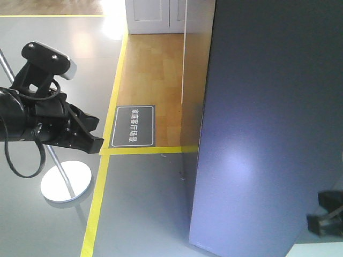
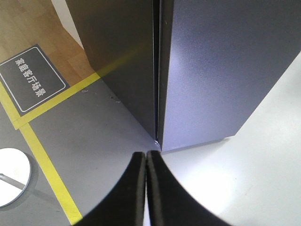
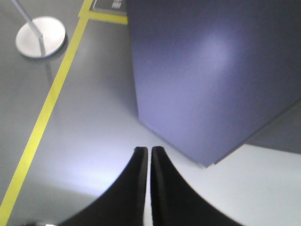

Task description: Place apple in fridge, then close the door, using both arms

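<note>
The fridge (image 1: 268,107) is a tall dark grey block filling the right of the front view. In the left wrist view its door (image 2: 225,70) stands ajar, at an angle to the fridge body (image 2: 122,56). The door's flat face (image 3: 207,66) also fills the right wrist view. My left gripper (image 2: 145,154) is shut on nothing, held up in the air left of the fridge, and its arm shows at far left (image 1: 94,142). My right gripper (image 3: 149,149) is shut and empty near the door's lower edge (image 1: 327,214). The apple is out of view.
A thin metal pole on a round white base (image 1: 67,181) stands at the left, behind my left arm. Yellow tape lines (image 1: 99,198) cross the grey floor. A dark floor sign (image 1: 133,126) lies on the wood flooring (image 1: 155,69) left of the fridge.
</note>
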You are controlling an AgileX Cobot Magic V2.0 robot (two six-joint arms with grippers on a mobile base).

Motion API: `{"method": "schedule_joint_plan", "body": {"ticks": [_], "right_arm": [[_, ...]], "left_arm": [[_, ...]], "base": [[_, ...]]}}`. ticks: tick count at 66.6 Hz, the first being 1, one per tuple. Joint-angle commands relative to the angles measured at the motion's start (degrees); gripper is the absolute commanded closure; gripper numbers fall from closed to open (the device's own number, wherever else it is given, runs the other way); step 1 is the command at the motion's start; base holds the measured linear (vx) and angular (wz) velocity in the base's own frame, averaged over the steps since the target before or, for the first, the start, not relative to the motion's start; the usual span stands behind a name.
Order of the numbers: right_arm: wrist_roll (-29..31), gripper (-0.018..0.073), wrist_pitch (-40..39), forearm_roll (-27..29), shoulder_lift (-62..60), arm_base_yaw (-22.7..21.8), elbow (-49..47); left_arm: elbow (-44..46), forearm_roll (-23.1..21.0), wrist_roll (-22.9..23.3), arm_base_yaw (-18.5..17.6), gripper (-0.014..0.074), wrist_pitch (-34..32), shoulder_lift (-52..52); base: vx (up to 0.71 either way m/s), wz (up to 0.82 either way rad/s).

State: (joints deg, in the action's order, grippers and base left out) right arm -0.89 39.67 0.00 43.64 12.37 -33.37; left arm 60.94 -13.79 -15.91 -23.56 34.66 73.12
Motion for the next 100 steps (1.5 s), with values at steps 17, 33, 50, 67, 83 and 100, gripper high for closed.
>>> {"method": "schedule_joint_plan", "body": {"ticks": [17, 33, 50, 67, 83, 100], "right_arm": [[-16.86, 0.0566, -9.94, -21.46, 9.77, -0.4, -11.41], [-31.21, 0.0563, -16.12, -34.16, 17.04, -6.31, -16.86], [-29.84, 0.0563, -27.05, -31.43, 22.99, -15.81, -20.73], [-29.77, 0.0563, -36.56, -32.4, 30.23, -19.75, -27.01], [-29.14, 0.0563, -39.99, -33.8, 40.36, -19.75, -35.99], [-29.2, 0.0563, -44.11, -33.8, 49.93, -19.75, -44.6]], "left_arm": [[1.32, -0.76, 0.51, 0.06, 0.0603, -2.85, -1.62], [1.32, -0.81, 0.51, 0.06, 0.0603, -2.91, -1.62], [1.32, -0.87, 0.51, 0.06, 0.0603, -2.91, -1.62], [1.32, -0.87, 0.51, 0.06, 0.0603, -2.91, -1.62], [1.32, -0.87, 0.51, 0.06, 0.0603, -2.91, -1.62], [1.32, -0.87, 0.51, 0.06, 0.0603, -2.85, -1.57]], "base": [[0.0, 0.0], [0.0, 0.0], [0.0, 0.0], [0.0, 0.0], [0.0, 0.0], [0.0, 0.0]]}}
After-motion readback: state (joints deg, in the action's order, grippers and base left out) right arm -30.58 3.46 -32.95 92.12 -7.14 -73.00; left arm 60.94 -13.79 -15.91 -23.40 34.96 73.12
